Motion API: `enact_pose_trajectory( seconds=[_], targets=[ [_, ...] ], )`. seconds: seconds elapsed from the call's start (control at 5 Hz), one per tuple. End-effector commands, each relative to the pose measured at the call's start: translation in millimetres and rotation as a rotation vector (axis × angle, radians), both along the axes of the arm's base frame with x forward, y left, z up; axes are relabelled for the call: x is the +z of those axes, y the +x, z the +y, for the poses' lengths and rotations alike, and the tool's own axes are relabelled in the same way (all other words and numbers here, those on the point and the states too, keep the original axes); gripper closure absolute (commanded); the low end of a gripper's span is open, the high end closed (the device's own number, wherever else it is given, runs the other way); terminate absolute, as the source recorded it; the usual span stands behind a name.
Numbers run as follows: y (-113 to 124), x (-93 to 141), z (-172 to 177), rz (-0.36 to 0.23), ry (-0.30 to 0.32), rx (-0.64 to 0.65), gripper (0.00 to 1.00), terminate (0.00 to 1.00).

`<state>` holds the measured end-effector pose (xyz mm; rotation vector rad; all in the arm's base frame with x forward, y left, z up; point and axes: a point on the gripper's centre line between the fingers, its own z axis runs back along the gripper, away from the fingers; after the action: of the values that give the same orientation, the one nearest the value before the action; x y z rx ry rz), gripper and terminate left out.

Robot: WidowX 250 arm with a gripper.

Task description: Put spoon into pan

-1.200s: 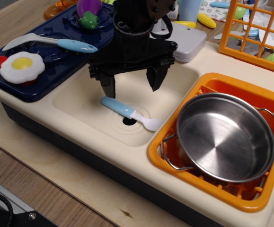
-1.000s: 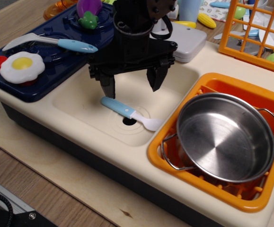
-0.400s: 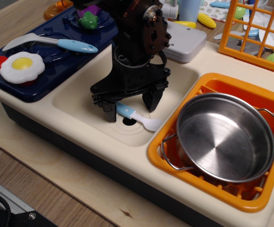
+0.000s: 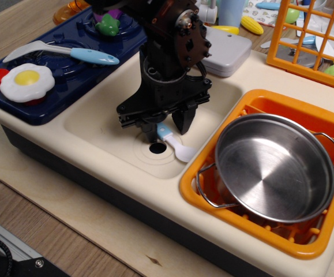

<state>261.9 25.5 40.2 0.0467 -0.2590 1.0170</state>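
Note:
The spoon [image 4: 183, 152] lies in the cream sink [image 4: 97, 124], its white bowl pointing toward the front right and its light-blue handle running up between my fingers. My gripper [image 4: 167, 129] is down in the sink, straddling the handle, with the jaws only partly closed around it; most of the handle is hidden by the fingers [image 4: 149, 135]. The spoon still rests on the sink floor beside the drain hole [image 4: 157, 148]. The shiny steel pan [image 4: 276, 167] sits to the right in the orange dish rack [image 4: 253, 98] and holds nothing.
A dark blue stove [image 4: 68, 69] at the left carries a longer blue-handled utensil [image 4: 63, 52], a toy fried egg [image 4: 26, 81] and a purple eggplant [image 4: 108, 20]. A grey-white box [image 4: 227, 52] and an orange wire basket [image 4: 311, 40] stand behind.
My gripper came down into the sink over the spoon and its jaws narrowed around the handle, not yet closed on it. The spoon turned, its bowl now pointing more toward the front.

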Motion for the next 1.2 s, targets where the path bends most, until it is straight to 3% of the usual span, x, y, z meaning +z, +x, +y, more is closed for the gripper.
enact_pose_trajectory(
  seconds=[0.0,0.2,0.6,0.8,1.0],
  targets=[
    [-8.0,-26.9,11.7,0.081,0.003,0.019,1.0,0.0],
    [-7.9,-8.3,17.4,0.122,0.048,0.025,1.0,0.0],
    [-12.6,42.1,41.1,0.133,0.239,-0.018,1.0,0.0],
    [-13.8,53.2,39.1,0.144,0.237,-0.008,1.0,0.0],
    [-16.7,68.8,32.2,0.144,0.278,-0.015,1.0,0.0]
  ],
)
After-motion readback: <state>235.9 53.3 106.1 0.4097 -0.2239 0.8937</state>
